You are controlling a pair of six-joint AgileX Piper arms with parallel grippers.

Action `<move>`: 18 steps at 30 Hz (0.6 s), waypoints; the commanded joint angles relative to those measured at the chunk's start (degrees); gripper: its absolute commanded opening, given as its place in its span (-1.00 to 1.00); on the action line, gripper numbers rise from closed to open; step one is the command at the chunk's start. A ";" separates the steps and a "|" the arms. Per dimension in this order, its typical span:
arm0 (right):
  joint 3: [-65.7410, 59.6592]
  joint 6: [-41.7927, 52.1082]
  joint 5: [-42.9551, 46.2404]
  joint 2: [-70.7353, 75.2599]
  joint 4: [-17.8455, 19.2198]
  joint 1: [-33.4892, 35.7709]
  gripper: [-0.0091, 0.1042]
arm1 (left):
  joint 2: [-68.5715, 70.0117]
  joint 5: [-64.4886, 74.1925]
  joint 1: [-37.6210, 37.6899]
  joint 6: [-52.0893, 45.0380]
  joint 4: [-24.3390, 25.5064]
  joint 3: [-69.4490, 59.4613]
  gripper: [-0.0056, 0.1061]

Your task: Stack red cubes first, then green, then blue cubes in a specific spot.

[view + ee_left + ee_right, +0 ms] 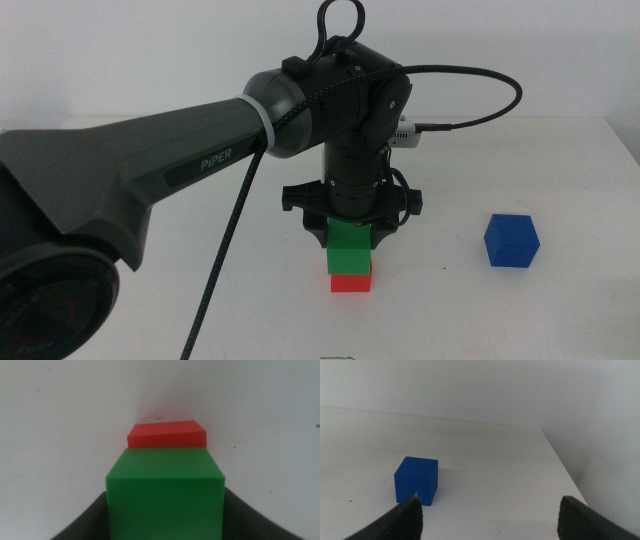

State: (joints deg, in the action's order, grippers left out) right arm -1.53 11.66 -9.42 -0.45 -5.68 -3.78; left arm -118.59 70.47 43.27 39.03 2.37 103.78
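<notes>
Your left gripper (349, 232) is clamped on the green cube (349, 250), which sits off-centre on the red cube (351, 283) (overhanging its front edge, it seems), while the blue cube (511, 240) lies at three o'clock, nearer your wide-open right gripper (490, 512).

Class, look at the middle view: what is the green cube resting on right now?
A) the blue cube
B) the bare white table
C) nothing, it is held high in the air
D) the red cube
D: the green cube, between the left gripper's jaws, sits directly on the red cube; the blue cube stands apart.
</notes>
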 commanded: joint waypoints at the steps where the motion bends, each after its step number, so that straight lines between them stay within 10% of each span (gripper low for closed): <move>1: 0.56 0.62 4.48 -0.83 0.49 -0.41 0.48 | 2.97 2.09 0.25 0.81 0.07 2.10 -0.67; 18: 0.56 0.62 4.48 -0.83 0.49 -0.41 0.48 | 2.89 2.11 0.17 1.77 1.92 3.40 -0.67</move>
State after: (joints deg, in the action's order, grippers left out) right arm -1.53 11.66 -9.42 -0.45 -5.68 -3.78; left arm -119.09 70.56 43.27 39.67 3.69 105.34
